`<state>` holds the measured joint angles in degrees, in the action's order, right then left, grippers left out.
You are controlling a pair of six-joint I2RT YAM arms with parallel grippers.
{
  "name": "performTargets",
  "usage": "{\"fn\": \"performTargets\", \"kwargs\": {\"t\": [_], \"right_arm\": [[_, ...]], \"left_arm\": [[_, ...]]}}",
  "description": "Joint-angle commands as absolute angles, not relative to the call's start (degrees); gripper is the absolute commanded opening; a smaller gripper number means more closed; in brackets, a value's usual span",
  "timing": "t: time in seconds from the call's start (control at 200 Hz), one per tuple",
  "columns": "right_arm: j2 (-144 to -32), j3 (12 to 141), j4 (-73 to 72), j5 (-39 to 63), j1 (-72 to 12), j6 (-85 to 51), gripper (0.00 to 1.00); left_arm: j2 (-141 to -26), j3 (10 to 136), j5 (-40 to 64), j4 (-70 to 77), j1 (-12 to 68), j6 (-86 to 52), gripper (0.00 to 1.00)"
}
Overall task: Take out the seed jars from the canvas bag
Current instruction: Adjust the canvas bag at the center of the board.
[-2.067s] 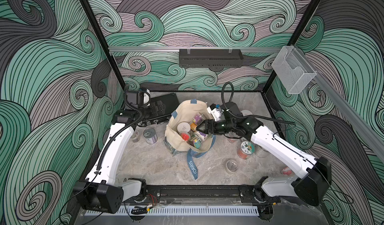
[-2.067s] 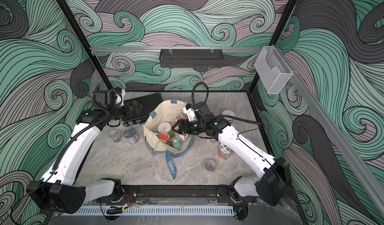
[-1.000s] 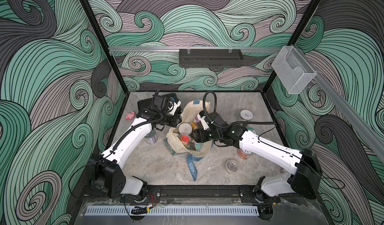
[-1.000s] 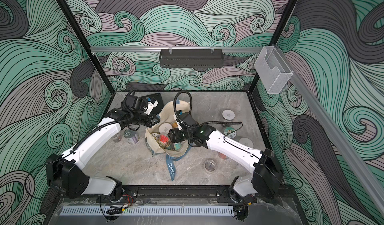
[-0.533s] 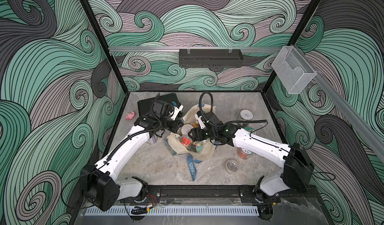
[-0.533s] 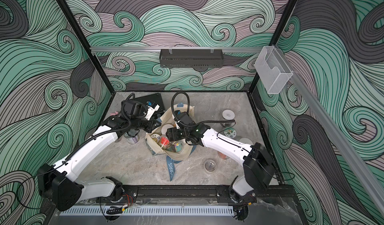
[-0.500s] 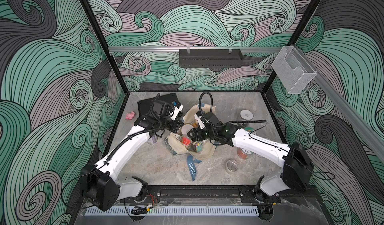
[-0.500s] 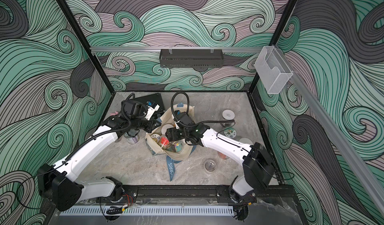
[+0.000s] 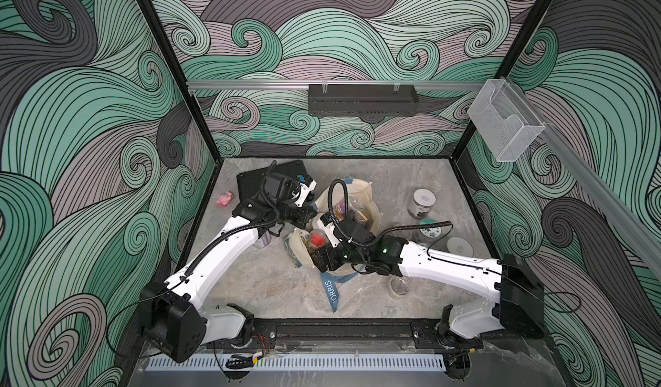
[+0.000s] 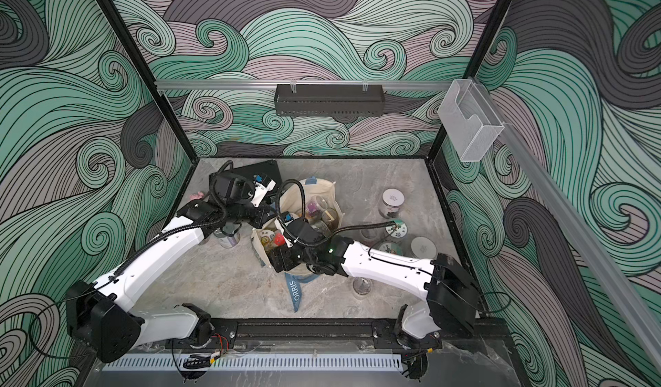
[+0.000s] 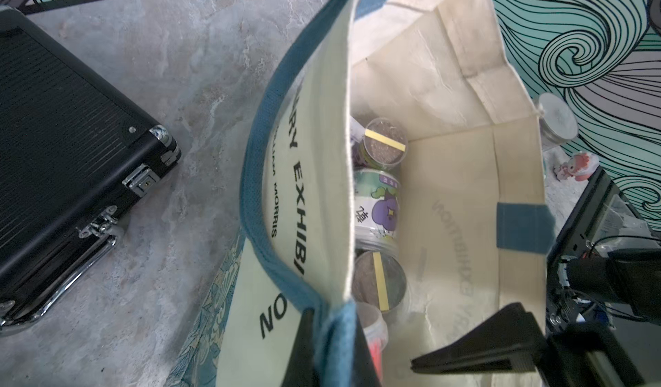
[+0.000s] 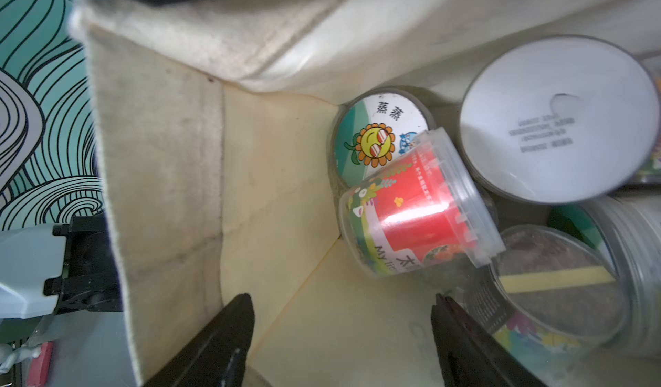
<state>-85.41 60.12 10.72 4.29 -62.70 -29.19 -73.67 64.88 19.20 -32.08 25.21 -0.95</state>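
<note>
Right wrist view: the right pincer [image 12: 339,342] is spread open inside the canvas bag [image 12: 171,174], a red-labelled seed jar [image 12: 418,206] just ahead of it; the bag's rim is clamped by the left pincer [image 11: 334,335].

the left claw [image 11: 332,331] swung over and pinched the canvas bag [image 11: 447,206] at its rim; the right claw [image 12: 341,306] slid back toward the robot.

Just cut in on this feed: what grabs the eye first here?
The cream canvas bag with blue straps sits in the middle of the grey marbled table, with both arms meeting at it and the left gripper shut on its rim. Inside, the right gripper hangs open just short of a tilted clear plastic jar with a red label. Other jars, such as a pale-lidded clear jar, stand on the robot's right.
</note>
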Motion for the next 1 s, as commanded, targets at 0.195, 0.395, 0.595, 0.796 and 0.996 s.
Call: {"fn": "performTargets", "kwargs": {"t": [0.195, 0.395, 0.595, 0.796, 0.996], "right_arm": [[-89.32, 65.85, 12.02, 4.39, -62.98, -31.08, 0.84], [-79.93, 58.22, 7.67, 0.17, -60.48, -39.59, 0.86], [-81.44, 57.73, 7.10, 1.12, -58.37, -48.00, 0.95], [-87.90, 61.70, 9.63, 1.58, -57.65, -55.21, 0.95], [-91.11, 63.93, 14.26, 0.49, -57.54, -59.80, 0.86]], "left_arm": [[-73.86, 71.80, 19.43, -25.08, 25.73, 0.05, 0.00], [-71.60, 67.14, 19.74, -21.75, 26.21, 0.24, 0.00], [-71.98, 66.36, 19.34, -21.58, 26.24, 0.05, 0.00], [-72.33, 65.65, 19.17, -21.19, 26.24, -0.33, 0.00], [-72.68, 65.65, 19.14, -20.72, 26.26, -1.21, 0.00]]}}
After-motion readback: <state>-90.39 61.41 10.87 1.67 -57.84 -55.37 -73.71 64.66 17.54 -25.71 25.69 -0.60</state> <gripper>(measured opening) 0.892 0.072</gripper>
